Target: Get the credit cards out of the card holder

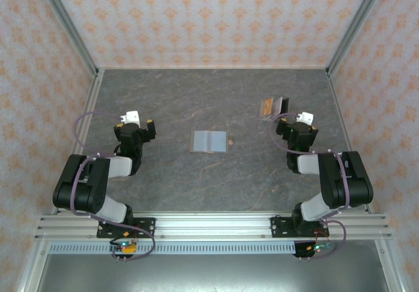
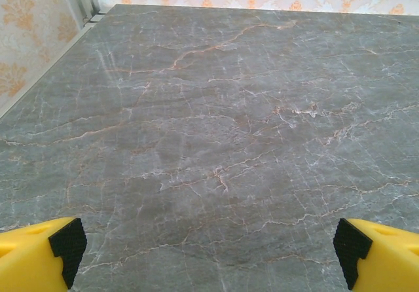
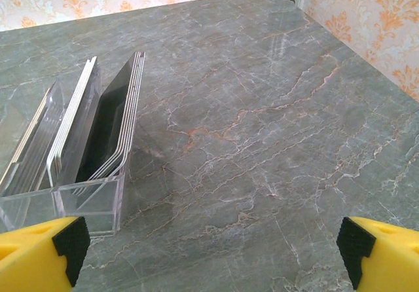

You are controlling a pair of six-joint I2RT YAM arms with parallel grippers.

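Note:
The card holder point(image 1: 209, 141) lies open flat at the table's middle. Its grey-blue inner panels face up and a small tan tab point(image 1: 230, 143) sticks out on its right edge. From this height I cannot tell whether cards sit in its panels. My left gripper point(image 1: 145, 126) hovers to its left, open, with only bare marble between its yellow fingers point(image 2: 39, 256). My right gripper point(image 1: 285, 120) sits to the holder's right, also open and holding nothing point(image 3: 213, 249).
A clear acrylic rack point(image 3: 91, 203) holding several upright cards point(image 3: 111, 125) stands just ahead-left of my right gripper, also seen in the top view as a small rack point(image 1: 273, 107). Patterned walls and metal posts point(image 1: 72, 27) close in the grey marble table point(image 1: 196, 95).

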